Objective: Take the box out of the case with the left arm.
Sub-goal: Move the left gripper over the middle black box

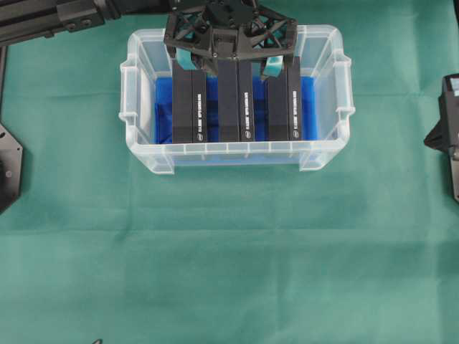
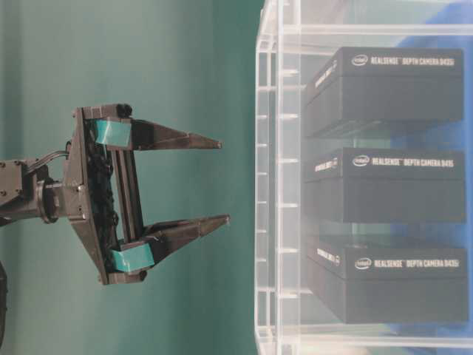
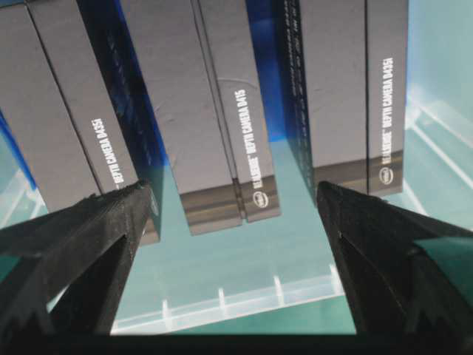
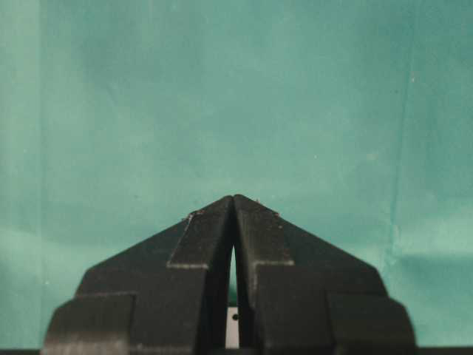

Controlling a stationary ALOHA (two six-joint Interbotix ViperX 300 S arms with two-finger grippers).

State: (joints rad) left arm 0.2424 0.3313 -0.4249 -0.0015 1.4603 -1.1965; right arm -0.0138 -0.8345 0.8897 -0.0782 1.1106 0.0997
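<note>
While 3 black boxes lay side by side on the blue sheet (image 1: 308, 107) inside the case (image 1: 237, 154), the middle box (image 1: 236, 100) sat directly under the left gripper (image 1: 228, 66) — its fingers spread wide, 1 on each side of that box, grasping nothing. Green cloth (image 1: 229, 258) covered the table around the case. Well apart at the right edge, the right gripper (image 4: 233, 201) had its fingers pressed together — empty.
</note>
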